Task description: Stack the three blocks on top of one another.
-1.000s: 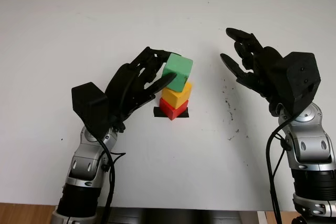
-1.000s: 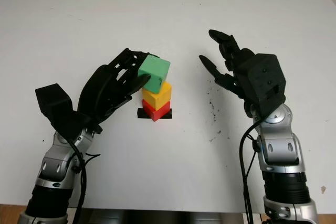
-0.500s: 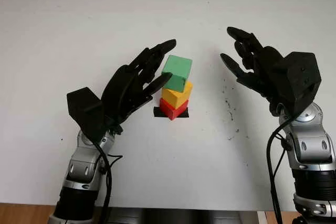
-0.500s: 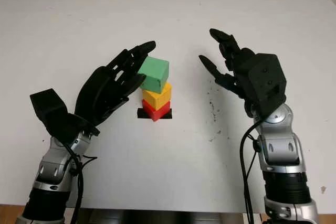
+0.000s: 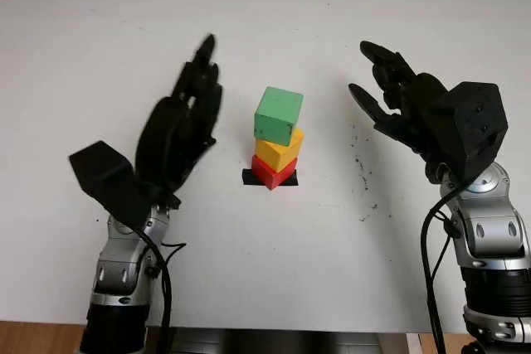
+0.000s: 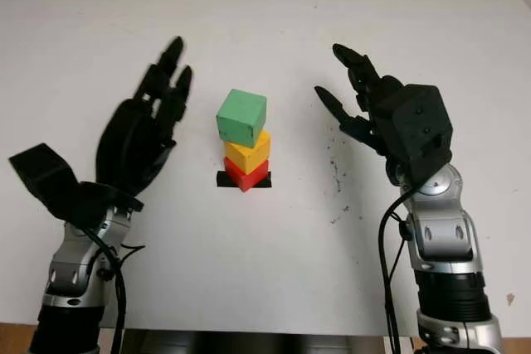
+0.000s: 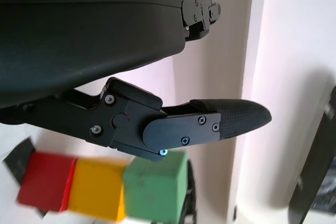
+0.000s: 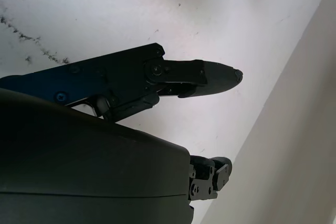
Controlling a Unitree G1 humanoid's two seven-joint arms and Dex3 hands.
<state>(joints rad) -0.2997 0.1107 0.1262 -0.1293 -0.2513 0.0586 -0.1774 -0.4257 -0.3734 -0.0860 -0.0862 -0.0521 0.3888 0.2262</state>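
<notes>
The green block (image 5: 278,116) tops the yellow block (image 5: 279,151), which sits on the red block (image 5: 272,173) over a black mark (image 5: 249,178) mid-table (image 5: 265,31); the left hand (image 5: 178,134) hangs open beside the stack, touching nothing; the right hand (image 5: 415,118) hovers open opposite, empty.

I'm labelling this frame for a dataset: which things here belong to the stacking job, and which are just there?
Part of the job:
- green cube block, top of the stack
- yellow cube block, middle
- red cube block, bottom
- left robot hand, open, beside the stack
- right robot hand, open, on the stack's other side

Just there:
- black square marker under the stack
- white table
- dark specks
</notes>
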